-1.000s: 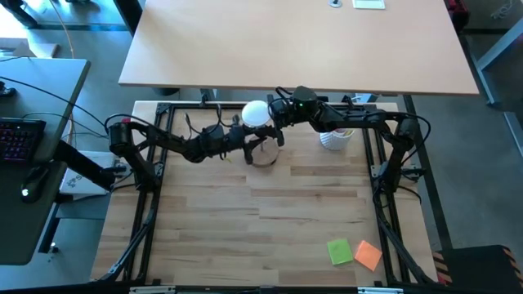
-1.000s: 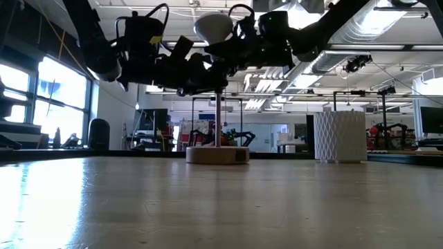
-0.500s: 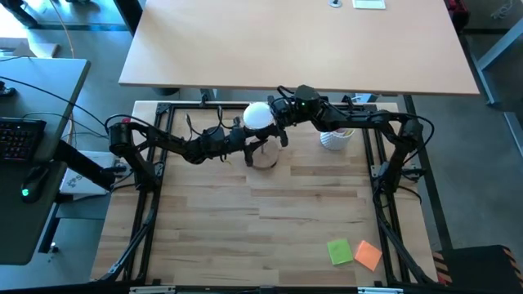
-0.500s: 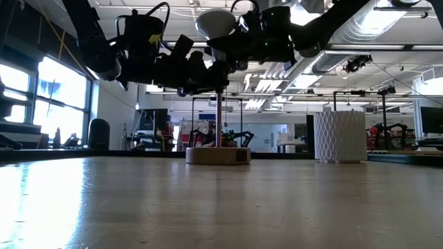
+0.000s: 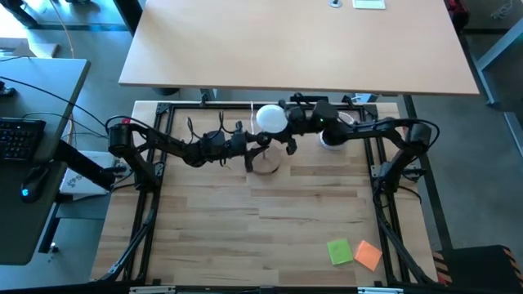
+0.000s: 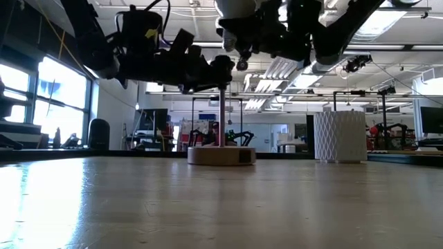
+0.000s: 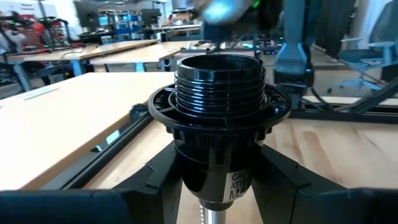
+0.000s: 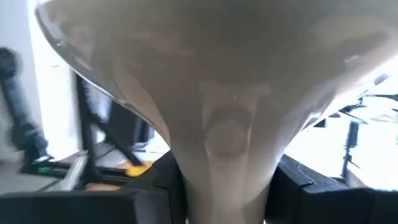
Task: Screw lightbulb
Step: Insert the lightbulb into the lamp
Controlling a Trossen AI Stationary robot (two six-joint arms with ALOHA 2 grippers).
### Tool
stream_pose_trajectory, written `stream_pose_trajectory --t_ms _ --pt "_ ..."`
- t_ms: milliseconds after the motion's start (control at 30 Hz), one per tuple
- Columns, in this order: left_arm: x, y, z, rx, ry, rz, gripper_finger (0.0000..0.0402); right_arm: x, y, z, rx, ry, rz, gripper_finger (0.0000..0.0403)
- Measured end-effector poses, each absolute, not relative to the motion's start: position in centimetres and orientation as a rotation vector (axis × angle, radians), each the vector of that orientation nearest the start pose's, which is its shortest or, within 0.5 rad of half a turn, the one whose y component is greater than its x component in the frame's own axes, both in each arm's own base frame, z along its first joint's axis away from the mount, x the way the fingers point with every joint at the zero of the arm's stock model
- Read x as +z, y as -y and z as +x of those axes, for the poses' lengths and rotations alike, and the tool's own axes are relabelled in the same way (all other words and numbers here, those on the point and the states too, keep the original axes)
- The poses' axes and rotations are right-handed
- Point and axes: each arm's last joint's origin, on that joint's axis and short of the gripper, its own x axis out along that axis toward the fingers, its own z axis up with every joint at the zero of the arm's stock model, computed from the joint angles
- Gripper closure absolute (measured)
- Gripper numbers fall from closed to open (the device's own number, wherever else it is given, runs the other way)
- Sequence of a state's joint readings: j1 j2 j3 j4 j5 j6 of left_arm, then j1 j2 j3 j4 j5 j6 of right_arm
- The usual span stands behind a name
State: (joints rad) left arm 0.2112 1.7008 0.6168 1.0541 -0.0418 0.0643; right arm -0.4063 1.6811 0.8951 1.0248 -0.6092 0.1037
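The white lightbulb (image 5: 270,118) is held high in my right gripper (image 5: 286,122), globe up and narrow end down. It fills the right wrist view (image 8: 224,74) and shows at the top of the low view (image 6: 237,6). It is above the lamp's black socket (image 7: 221,106) and a little to its right, clear of it. My left gripper (image 5: 256,145) is shut on that socket, which tops a thin stem (image 6: 221,117). The stem rises from the round wooden base (image 6: 221,155), which stands on the table. My left gripper pinches the socket's lower body (image 7: 205,177) below its collar, one finger (image 7: 152,186) on each side. The fingers come level from the table's left. The socket stands upright on its stem. My right gripper pinches the bulb's cone-shaped neck (image 8: 227,146) between its two fingers (image 8: 298,180), coming level from the table's right. The bulb is lifted clear and upright, globe up.
A white ribbed cup (image 5: 333,139) stands just right of the lamp, under my right arm, and also shows in the low view (image 6: 339,136). A green and an orange sticky note (image 5: 354,252) lie near the front right. The middle and near table is bare wood.
My right gripper has carried the bulb up and toward the table's right, off the spot right over the socket. The bulb stays upright in the hold. My left gripper has kept its hold on the socket.
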Motion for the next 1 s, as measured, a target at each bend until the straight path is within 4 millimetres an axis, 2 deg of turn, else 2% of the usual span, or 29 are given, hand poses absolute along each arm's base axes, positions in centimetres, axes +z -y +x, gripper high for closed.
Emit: stream_pose_trajectory --t_ms 167,467,1000 --pt "17.4 -6.3 31.2 0.226 -0.033 0.061 0.026 25.7 12.2 33.4 0.214 0.198 -0.001 0.0269" --pt "17.4 -5.4 31.4 0.182 -0.034 0.053 0.026 24.8 11.2 34.6 0.34 0.132 0.025 0.0269" --pt "17.3 -4.2 31.6 0.047 -0.038 0.04 0.026 23.8 10.5 34.7 0.466 0.039 0.054 0.0269"
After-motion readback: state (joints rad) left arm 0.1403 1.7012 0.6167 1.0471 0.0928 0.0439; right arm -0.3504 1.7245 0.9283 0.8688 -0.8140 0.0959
